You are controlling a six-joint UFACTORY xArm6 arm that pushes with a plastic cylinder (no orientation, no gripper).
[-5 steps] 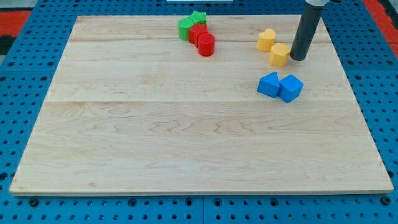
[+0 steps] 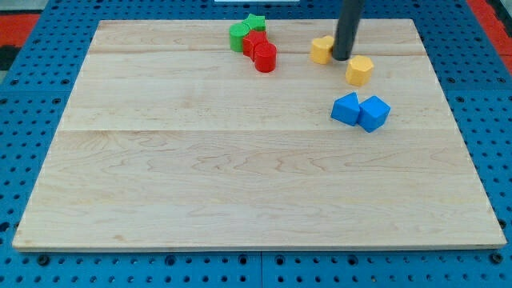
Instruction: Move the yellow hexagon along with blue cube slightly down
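The yellow hexagon (image 2: 359, 70) lies at the view's upper right on the wooden board (image 2: 240, 184). Two blue blocks sit touching just below it: one (image 2: 346, 108) on the left and the blue cube (image 2: 374, 113) on the right. My tip (image 2: 342, 58) stands above and to the left of the hexagon, a small gap apart from it. The tip touches the right side of a second yellow block (image 2: 322, 50), whose shape is partly hidden by the rod.
A cluster at the view's top centre holds a green star (image 2: 255, 22), a green block (image 2: 238, 37), and two red blocks (image 2: 254, 43) (image 2: 266, 58). The board's top edge runs just above them. Blue pegboard surrounds the board.
My tip has moved left from the hexagon's right side to its upper left. The second yellow block has shifted left and slightly up. The hexagon and blue blocks stay put.
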